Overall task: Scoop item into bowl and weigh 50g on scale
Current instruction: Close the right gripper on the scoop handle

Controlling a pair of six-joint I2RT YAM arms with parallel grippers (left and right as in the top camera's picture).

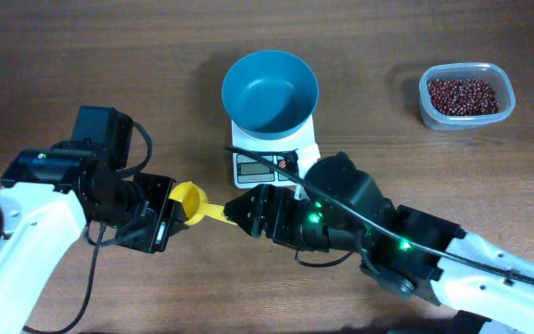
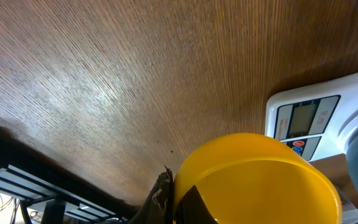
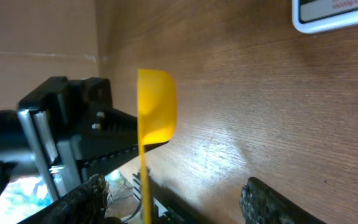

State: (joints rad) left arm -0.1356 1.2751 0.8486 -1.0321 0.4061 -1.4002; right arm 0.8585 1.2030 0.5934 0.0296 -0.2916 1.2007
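Nearest the robot, the left gripper (image 1: 172,216) is clenched on the cup of a yellow scoop (image 1: 191,200) and holds it clear of the wooden table (image 1: 109,56), with the cup turned on its side. In the left wrist view the yellow cup fills the lower frame, with one dark finger against its left rim. The scoop's thin handle points toward the right gripper (image 1: 235,211), which faces the left one across a short gap. In the right wrist view the right gripper's fingers (image 3: 89,199) stand wide apart, with the handle between them and closer to the left-hand finger. Neither finger is seen touching the handle, so this gripper is released. Just beyond the right gripper sits the white scale (image 1: 258,165), its display and buttons on the edge facing the arms. The teal bowl (image 1: 269,93) rests on the scale's platform, overhanging it on both sides, and its inside shows bare teal. Farthest away, well apart to the right of the scale, a clear plastic tub (image 1: 466,67) holds the reddish-brown beans (image 1: 469,96) as a loose heap.
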